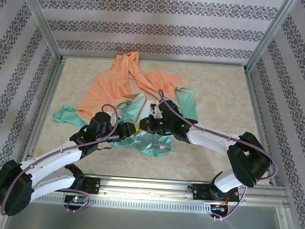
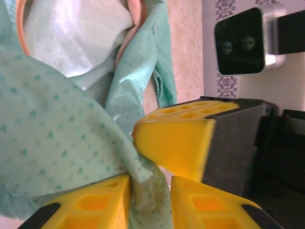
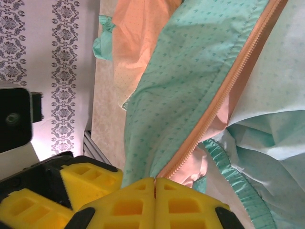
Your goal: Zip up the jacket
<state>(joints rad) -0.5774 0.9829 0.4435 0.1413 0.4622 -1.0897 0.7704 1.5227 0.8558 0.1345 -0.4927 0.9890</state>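
Overhead, we see the jacket [image 1: 118, 86] spread across the middle of the beige tabletop [image 1: 222, 88]. Its orange hood [image 1: 130, 58] points toward the far wall and its mint green hem [image 1: 158, 145] toward the 2 arms. At the left, 1 mint sleeve end [image 1: 64, 115] lies flat on the tabletop, apart from both hands.

Right of it, the left arm comes in from the near left corner, and the left hand [image 2: 150, 202] sits at the hem. From its wrist camera we see its 2 yellow fingers [image 2: 95, 200] a little apart. A bunched fold of mint fabric fills the gap and touches both, but we cannot tell whether they truly pinch it.

Just beside that fold is a yellow fingertip of the right hand [image 3: 155, 193], so the 2 hands meet nearly tip to tip over the hem. From the right wrist camera we see that hand's fingers pressed together. They are clamped on the jacket edge where the orange zipper [image 3: 224, 90] tape runs down into them. The front lies open, with pale lining showing beside the tape.

Further right, the other sleeve [image 1: 187, 104] lies flat, fading from orange to mint.
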